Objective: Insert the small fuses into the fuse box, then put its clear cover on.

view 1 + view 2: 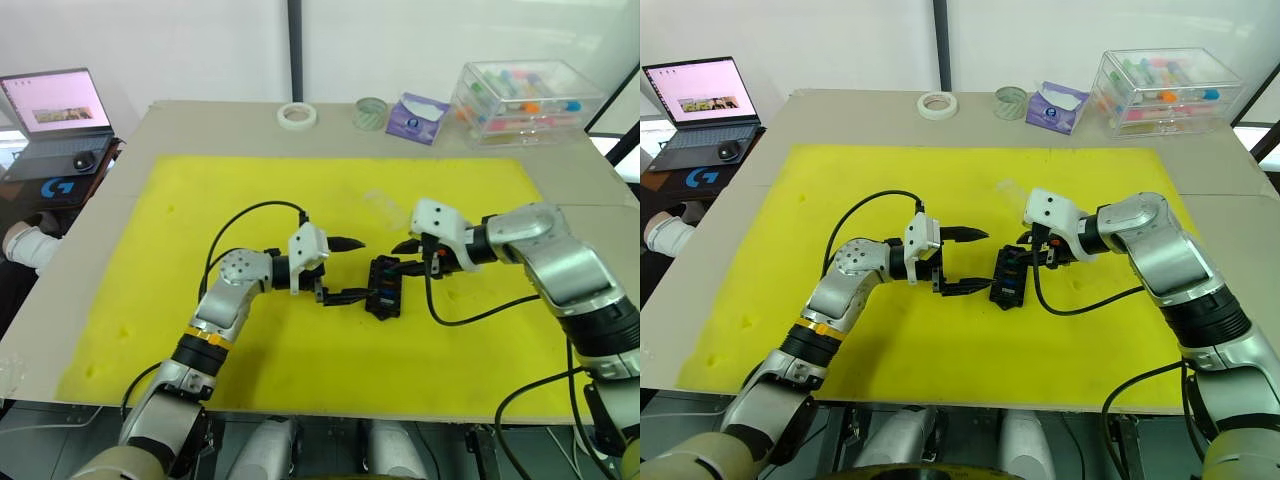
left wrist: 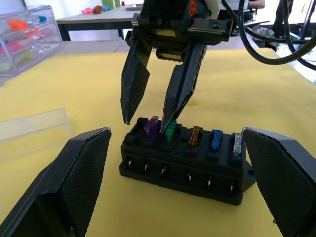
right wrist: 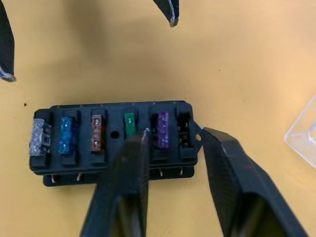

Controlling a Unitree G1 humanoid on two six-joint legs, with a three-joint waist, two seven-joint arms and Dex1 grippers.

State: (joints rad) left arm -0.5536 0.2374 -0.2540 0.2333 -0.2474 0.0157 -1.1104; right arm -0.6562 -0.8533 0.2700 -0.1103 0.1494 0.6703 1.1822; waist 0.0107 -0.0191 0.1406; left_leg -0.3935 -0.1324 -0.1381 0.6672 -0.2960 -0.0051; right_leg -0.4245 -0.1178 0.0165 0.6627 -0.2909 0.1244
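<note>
1. In the middle of the yellow mat (image 1: pixel 300 200) sits the fuse box (image 1: pixel 384 287), a black block between the 2 grippers.
2. 5 fuses (image 3: pixel 129 124) stand in its top row: grey, blue, orange, green and purple. The slot at the purple end is empty.
3. The right gripper (image 2: pixel 146 123) hangs over that end with its jaws spread. 1 fingertip touches the box between the green and purple fuses; the other tip hangs just off the box's end, over the mat. It holds nothing.
4. The left gripper (image 1: pixel 350 268) lies just left of the box, jaws spread wide, 1 finger near the box's near end, the other raised toward the far side. It holds nothing.
5. The clear cover (image 2: pixel 32 129) lies flat on the mat just beyond the box, on the far side, apart from it.
6. Along the table's far edge are a tape roll (image 1: pixel 297 115), a jar (image 1: pixel 370 113), a purple tissue pack (image 1: pixel 417 117) and a large clear case (image 1: pixel 525 100) at the right.
7. A laptop (image 1: pixel 60 110) stands off the table's far left corner.
</note>
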